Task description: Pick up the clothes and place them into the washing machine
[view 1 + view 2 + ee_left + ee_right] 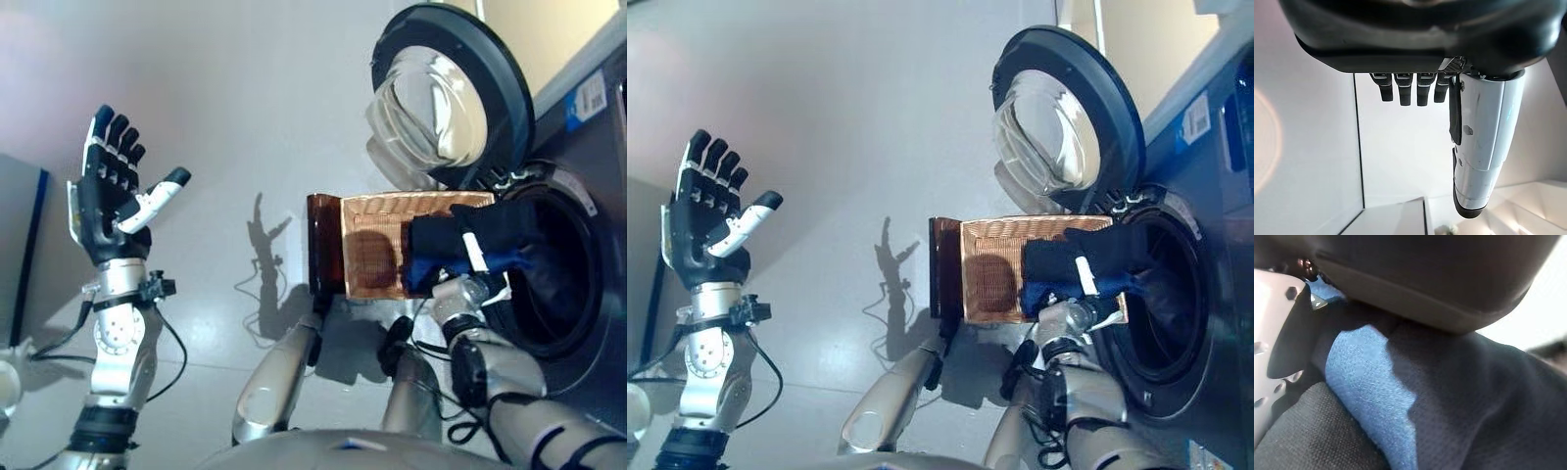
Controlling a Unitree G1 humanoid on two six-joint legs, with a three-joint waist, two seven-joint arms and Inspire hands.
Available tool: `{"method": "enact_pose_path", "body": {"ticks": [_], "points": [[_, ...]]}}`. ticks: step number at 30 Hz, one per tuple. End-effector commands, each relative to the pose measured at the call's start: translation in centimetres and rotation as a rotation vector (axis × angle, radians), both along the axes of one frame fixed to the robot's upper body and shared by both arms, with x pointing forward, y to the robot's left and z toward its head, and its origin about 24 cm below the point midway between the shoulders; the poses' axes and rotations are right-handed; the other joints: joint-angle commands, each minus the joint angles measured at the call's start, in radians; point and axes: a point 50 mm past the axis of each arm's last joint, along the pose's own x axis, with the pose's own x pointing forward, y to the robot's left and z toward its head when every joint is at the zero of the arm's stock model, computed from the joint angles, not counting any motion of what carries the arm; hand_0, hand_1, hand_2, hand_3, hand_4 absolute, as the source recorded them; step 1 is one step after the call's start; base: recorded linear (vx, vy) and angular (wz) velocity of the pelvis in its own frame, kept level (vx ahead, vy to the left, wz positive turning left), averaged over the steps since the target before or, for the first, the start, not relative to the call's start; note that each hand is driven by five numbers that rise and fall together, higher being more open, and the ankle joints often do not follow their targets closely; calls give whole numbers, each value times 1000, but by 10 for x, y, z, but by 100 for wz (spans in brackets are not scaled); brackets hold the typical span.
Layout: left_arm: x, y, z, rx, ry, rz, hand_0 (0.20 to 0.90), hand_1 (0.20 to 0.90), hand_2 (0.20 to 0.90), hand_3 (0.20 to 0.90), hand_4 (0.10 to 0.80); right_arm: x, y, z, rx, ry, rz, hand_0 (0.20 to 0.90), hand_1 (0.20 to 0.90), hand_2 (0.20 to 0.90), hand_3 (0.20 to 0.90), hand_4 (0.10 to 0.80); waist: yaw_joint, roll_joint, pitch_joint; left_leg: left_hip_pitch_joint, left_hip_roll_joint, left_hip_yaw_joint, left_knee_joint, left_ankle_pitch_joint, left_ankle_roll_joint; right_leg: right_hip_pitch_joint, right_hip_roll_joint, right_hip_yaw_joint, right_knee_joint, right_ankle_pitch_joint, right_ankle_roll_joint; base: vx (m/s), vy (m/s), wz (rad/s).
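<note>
A bundle of dark navy and blue clothes (pixel 490 235) hangs at the mouth of the washing machine's drum (pixel 568 294). My right hand (pixel 477 257) is under the bundle and shut on it, its white thumb pressed against the cloth. Up close, the right wrist view is filled with the clothes (pixel 1449 396), blue and navy folds. A brown wicker basket (pixel 377 245) is raised above the floor just left of the drum, and the clothes overlap its right edge. My left hand (pixel 106 201) is raised far to the left, open and holding nothing, with straight fingers (pixel 1403 93).
The round glass door (pixel 451 88) of the washing machine (pixel 1225 127) is swung open above the basket and the drum. A grey panel with a blue edge (pixel 22 255) stands at the far left. Pale grey floor lies between my left hand and the basket.
</note>
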Motion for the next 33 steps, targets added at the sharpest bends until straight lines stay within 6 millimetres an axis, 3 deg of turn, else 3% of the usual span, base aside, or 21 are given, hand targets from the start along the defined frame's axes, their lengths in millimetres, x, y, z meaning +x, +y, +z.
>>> {"method": "enact_pose_path", "body": {"ticks": [1,5,10,13,15,16,19,20,21,33], "points": [[-18,2,47,-6,-308,46,900,900,900,900,800,10,-16,55,-96,-345,-193,200,200,200,200,300,-13,62,-13,-73,-43,-26,23,-63,-45,93,8,17,-105,-24,12,69,-14,-8],[-19,-8,42,-36,-294,10,900,900,900,900,800,13,-7,80,-75,-461,-296,200,200,200,200,300,-20,106,5,-85,-54,-20,43,-71,-41,79,-2,30,-81,-37,14,-2,38,-7],[-19,-13,42,-43,-294,-12,900,900,900,900,800,19,4,92,-70,-486,-291,200,200,200,200,300,-25,141,18,-98,-56,2,55,-50,-36,61,-10,39,-68,-11,12,-70,62,0],[-20,-15,40,-49,-283,-23,900,900,900,900,800,21,8,86,-45,-453,-290,200,200,200,200,300,-30,153,9,-85,-59,5,55,-77,-36,66,-9,62,-66,-31,18,44,41,-12],[-20,-15,39,-57,-277,-26,900,900,900,900,800,21,10,84,-34,-441,-289,200,200,200,200,300,-32,168,16,-91,-55,17,59,-56,-31,56,-9,61,-62,-12,13,5,38,-12],[-20,-14,38,-62,-276,-22,900,900,900,900,800,21,11,84,-41,-443,-282,200,200,200,200,300,-36,166,11,-79,-57,14,58,-80,-33,63,-8,73,-59,-33,18,3,35,-14],[-20,-13,35,-65,-261,-22,900,900,900,900,800,19,11,75,-24,-409,-285,200,200,200,200,300,-45,182,16,-84,-53,25,57,-59,-31,55,-7,72,-60,-14,14,4,30,-18],[-20,-12,33,-68,-257,-18,900,900,900,900,800,19,9,73,-15,-399,-292,200,200,200,200,300,-45,183,7,-73,-56,20,55,-81,-34,63,-5,82,-60,-34,18,-3,33,-19],[-21,-11,32,-75,-254,-16,900,900,900,900,800,19,8,72,-13,-399,-293,200,200,200,200,300,-45,192,14,-83,-51,30,53,-55,-31,53,-4,77,-62,-11,14,-8,19,-12],[-19,-5,14,-197,-205,0,900,900,900,900,800,14,-15,73,-31,-382,-358,200,200,200,200,300,-57,251,4,-69,-45,48,43,-55,-33,49,-1,100,-55,-21,13,-6,11,-4]]}}
